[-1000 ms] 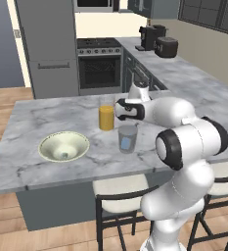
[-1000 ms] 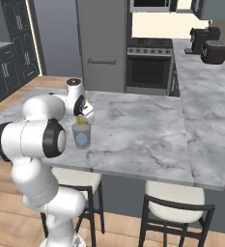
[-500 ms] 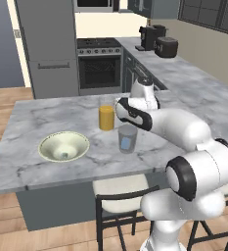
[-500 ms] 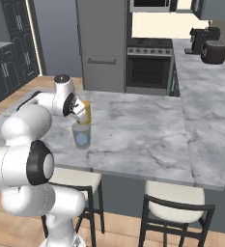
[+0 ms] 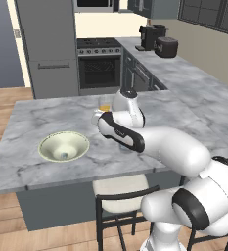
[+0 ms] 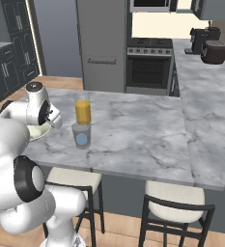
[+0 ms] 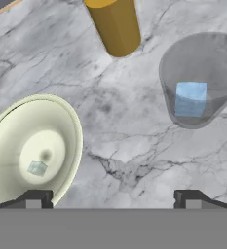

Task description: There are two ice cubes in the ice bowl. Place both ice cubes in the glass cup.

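Jaws (image 7: 112, 199) apart; one ice cube (image 7: 190, 98) (no labels readable) in glass cup (image 7: 202, 82), another (image 7: 37, 168) in ice bowl (image 7: 61, 121).

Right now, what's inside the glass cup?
One ice cube sits at the bottom of the glass cup; it also shows through the cup's clear wall in the right base view. The second ice cube lies in the ice bowl. Nothing inside the cup is hidden.

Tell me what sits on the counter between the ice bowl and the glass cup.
Nothing: in the hand view, only bare marble counter separates the ice bowl from the glass cup. The orange drink stands off that line.
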You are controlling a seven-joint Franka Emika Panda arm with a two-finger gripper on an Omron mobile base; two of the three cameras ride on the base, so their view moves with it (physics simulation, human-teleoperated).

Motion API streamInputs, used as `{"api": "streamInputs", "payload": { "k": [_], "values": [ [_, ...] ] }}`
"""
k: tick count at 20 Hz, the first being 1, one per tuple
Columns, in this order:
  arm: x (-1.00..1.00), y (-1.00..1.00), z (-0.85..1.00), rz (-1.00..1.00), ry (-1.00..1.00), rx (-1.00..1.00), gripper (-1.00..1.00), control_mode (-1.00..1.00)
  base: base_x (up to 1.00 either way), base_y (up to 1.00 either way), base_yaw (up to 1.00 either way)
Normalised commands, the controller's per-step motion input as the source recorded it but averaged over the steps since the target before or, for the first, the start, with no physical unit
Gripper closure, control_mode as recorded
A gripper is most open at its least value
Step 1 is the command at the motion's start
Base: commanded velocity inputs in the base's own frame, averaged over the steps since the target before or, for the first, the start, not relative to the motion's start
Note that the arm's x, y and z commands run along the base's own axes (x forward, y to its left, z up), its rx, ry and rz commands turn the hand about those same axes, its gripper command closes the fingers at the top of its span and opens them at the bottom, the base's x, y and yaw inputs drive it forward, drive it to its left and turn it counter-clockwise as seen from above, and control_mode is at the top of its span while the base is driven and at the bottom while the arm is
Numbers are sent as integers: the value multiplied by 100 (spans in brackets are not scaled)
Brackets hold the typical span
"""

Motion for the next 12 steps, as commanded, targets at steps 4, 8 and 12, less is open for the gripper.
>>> {"api": "streamInputs", "payload": {
  "k": [4, 8, 12],
  "values": [
    [0, 100, 1, 12, 8, 1, -100, -100, 0, 0, 0],
    [0, 100, -6, 10, 12, 0, -100, -100, 0, 0, 0],
    [0, 62, -14, 4, 10, -2, -100, -100, 0, 0, 0]
  ]
}}
